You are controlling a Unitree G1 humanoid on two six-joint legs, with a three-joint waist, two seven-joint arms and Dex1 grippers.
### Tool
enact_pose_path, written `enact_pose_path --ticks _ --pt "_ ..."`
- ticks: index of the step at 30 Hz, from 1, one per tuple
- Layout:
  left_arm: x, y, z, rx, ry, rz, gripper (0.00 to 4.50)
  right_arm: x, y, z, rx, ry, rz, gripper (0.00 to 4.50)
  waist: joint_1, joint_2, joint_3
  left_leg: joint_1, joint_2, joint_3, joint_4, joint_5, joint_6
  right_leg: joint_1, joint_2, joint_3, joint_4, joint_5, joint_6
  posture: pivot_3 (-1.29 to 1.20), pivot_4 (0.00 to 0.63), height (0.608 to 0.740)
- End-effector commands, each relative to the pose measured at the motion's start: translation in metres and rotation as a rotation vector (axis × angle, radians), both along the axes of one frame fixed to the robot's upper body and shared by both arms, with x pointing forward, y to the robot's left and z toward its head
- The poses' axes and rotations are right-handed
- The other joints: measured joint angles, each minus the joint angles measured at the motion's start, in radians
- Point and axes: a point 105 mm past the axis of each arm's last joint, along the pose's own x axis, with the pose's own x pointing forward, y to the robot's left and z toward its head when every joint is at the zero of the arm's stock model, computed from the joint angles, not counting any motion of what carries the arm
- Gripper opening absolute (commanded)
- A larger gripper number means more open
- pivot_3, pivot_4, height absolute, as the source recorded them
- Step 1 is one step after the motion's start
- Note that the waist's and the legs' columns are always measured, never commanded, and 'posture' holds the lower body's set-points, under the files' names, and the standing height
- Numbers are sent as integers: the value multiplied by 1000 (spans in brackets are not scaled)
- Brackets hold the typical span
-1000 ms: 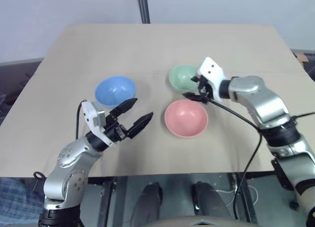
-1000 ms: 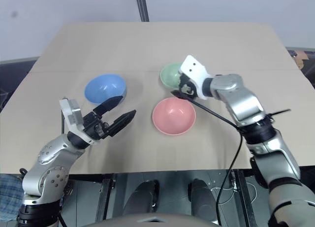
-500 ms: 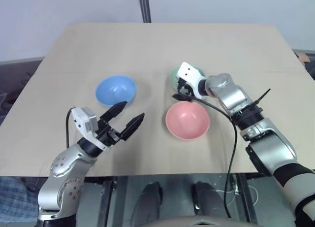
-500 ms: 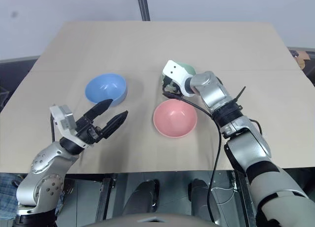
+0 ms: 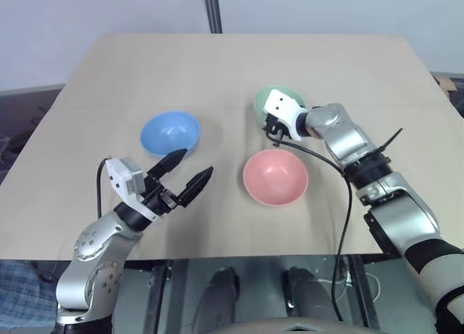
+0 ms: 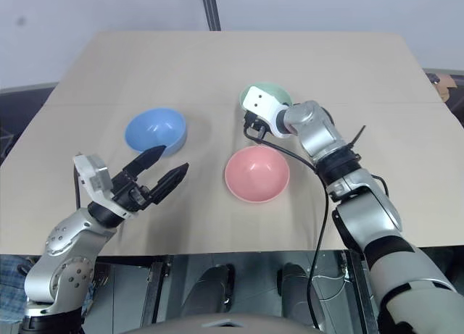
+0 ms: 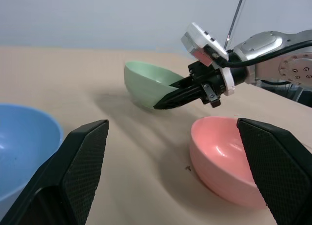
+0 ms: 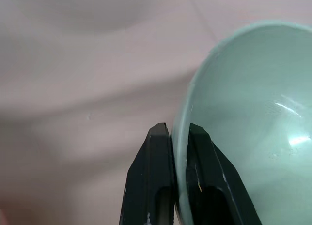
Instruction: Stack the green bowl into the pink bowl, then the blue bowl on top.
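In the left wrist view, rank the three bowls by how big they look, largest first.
1. the pink bowl, nearer the camera
2. the green bowl, farther back, partly behind the right end effector
The blue bowl is cut off at the frame edge, so unranked; looks large only by nearness.

Mint-green bowl (image 5: 278, 99), salmon-pink bowl (image 5: 275, 177), sky-blue bowl (image 5: 170, 132), all plain.

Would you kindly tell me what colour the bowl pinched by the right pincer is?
Pale mint green; the green bowl shows best in the right wrist view.
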Motion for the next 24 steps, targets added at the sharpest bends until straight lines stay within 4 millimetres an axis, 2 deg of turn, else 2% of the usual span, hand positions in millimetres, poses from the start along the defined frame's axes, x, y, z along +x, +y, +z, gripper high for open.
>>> enact_pose_path --ticks 1,5,9,13,19,22,24 --pt "-1 -3 10 3 -53 -25 4460 -40 9 45 58 -105 202 30 2 0 0 -1 0 0 0 0 0 0 0 0 0 0 0 0 150 740" --pt "0 -6 11 -1 -58 -60 4460 -85 0 52 35 -85 343 30 2 0 0 -2 0 -1 0 0 0 0 -1 -1 -1 0 0 0 150 740" --pt "2 -10 12 5 -62 -107 4460 -122 -12 45 -17 -28 423 30 4 0 0 -2 0 -2 0 0 0 0 -1 -2 -1 0 0 0 150 740" --pt "7 -18 13 20 -68 -173 4460 -148 -18 33 -62 35 443 30 2 0 0 -1 0 -2 1 0 0 0 0 -2 0 0 0 0 150 740" --pt "15 -25 14 35 -71 -239 4460 -166 -20 13 -105 98 448 30 3 0 0 0 0 -1 1 0 0 1 0 -2 0 0 0 0 150 740" --pt "18 -26 16 36 -71 -260 4460 -170 -18 14 -84 109 448 1066 2 0 0 -1 0 -1 1 0 0 1 0 -2 0 0 0 0 150 740" --pt "19 -27 16 39 -70 -270 4460 -167 -17 17 -68 98 419 1930 3 -1 0 -1 0 -1 1 0 0 1 0 -2 0 0 0 0 150 740"
